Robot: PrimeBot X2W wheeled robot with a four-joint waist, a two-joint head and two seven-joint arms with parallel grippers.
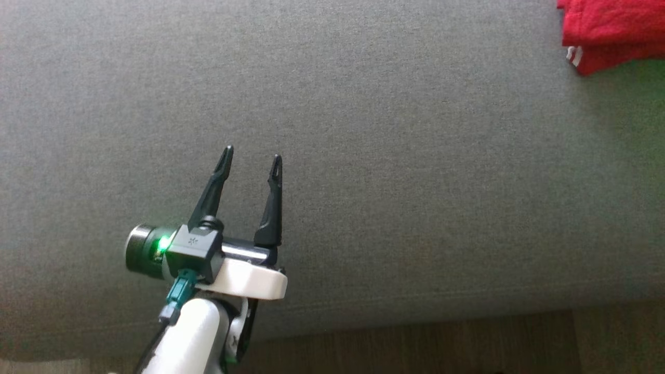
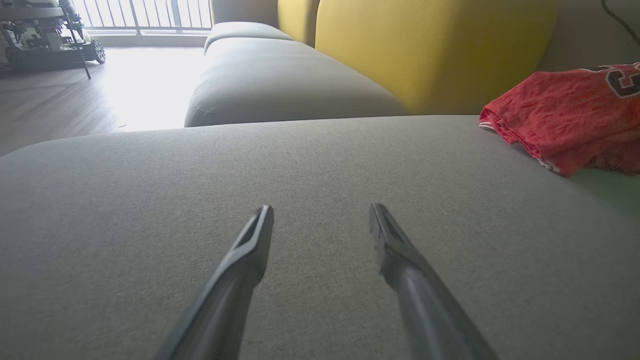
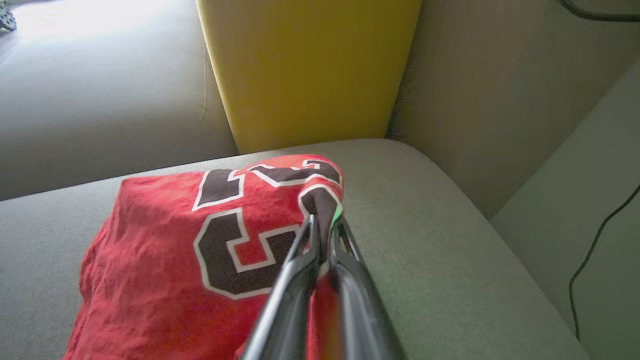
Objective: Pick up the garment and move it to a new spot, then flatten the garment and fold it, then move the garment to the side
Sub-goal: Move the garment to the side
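The garment [image 3: 165, 265], a red jersey top with a black white-outlined number, lies folded on the grey sofa seat [image 3: 440, 240]. My right gripper [image 3: 324, 220] is shut on its edge, pinching a fold of the fabric between both fingers. In the head view a corner of the garment [image 1: 608, 31] shows at the top right. My left gripper [image 1: 252, 157] hovers open over bare cushion at the lower left, far from the garment. In the left wrist view the garment [image 2: 565, 120] lies to the right, and the left gripper [image 2: 320, 212] holds nothing.
A yellow back cushion [image 3: 310, 70] stands behind the seat. Another grey seat cushion [image 2: 280, 80] lies beyond it. The sofa's front edge and wooden floor [image 1: 441, 343] run along the bottom of the head view. A black cable [image 3: 595, 250] hangs at the right.
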